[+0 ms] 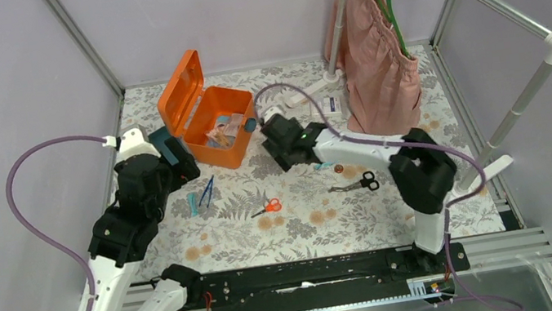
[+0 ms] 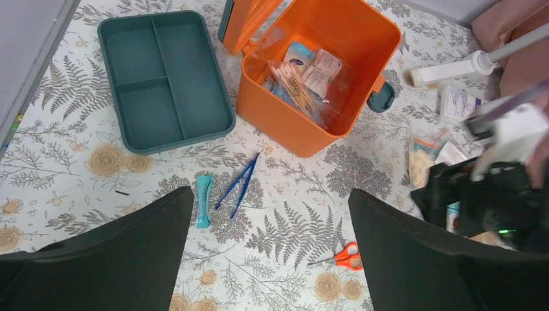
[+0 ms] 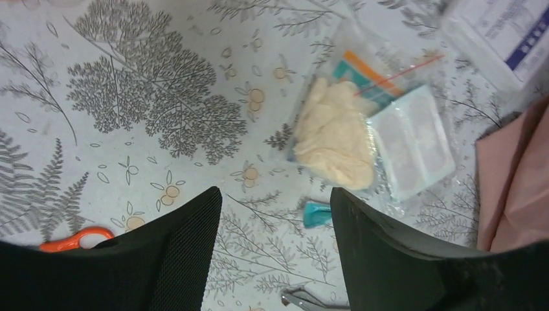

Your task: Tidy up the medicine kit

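The medicine kit [image 1: 212,124] is an orange box standing open with its lid [image 1: 181,94] raised; several small packets lie inside it [image 2: 304,74]. Its teal divided insert tray [image 2: 165,81] lies empty on the cloth left of the box. My left gripper [image 2: 272,194] is open and empty above blue tweezers [image 2: 238,183] and a teal packet [image 2: 203,201]. My right gripper [image 3: 275,194] is open and empty, hovering just short of a clear zip bag [image 3: 353,139] of cream gloves and gauze. In the top view the left gripper [image 1: 182,168] is beside the tray and the right gripper [image 1: 277,140] is right of the box.
Orange scissors [image 1: 268,206] and black scissors [image 1: 361,184] lie on the floral cloth in front. A second teal packet [image 3: 317,212] lies near the zip bag. A white box [image 3: 505,32] and a pink garment [image 1: 378,58] on a rail stand at the back right.
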Motion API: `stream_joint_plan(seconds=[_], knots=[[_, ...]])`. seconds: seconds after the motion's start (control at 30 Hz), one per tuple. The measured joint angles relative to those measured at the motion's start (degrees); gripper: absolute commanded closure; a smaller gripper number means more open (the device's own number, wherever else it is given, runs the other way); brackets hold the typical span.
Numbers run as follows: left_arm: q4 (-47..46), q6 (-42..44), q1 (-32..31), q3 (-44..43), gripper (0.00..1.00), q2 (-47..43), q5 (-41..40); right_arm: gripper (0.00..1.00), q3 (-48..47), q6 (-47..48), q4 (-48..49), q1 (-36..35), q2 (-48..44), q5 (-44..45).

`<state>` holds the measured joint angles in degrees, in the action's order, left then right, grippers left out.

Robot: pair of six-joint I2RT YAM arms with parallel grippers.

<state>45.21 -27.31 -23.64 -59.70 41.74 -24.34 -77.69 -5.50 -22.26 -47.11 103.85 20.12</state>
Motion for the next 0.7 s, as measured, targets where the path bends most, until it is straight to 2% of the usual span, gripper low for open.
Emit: stream_joint_plan(seconds=[0.27,0.47,0.7], knots=[[-0.17,-0.04,0.00,0.00,0.01,-0.35,0.00,0.28,-1.57,4.85,-0.66,-6.03,9.31,9.81],[-0.17,-0.04,0.00,0.00,0.01,-0.46,0.00,0.28,-1.57,9.60,0.28,-7.74,12.24,16.55],[-0.17,-0.02,0.00,0.04,0.01,-0.48,-0.02,0.28,-1.51,13.94,2.47,-8.13,14.67,20.00]])
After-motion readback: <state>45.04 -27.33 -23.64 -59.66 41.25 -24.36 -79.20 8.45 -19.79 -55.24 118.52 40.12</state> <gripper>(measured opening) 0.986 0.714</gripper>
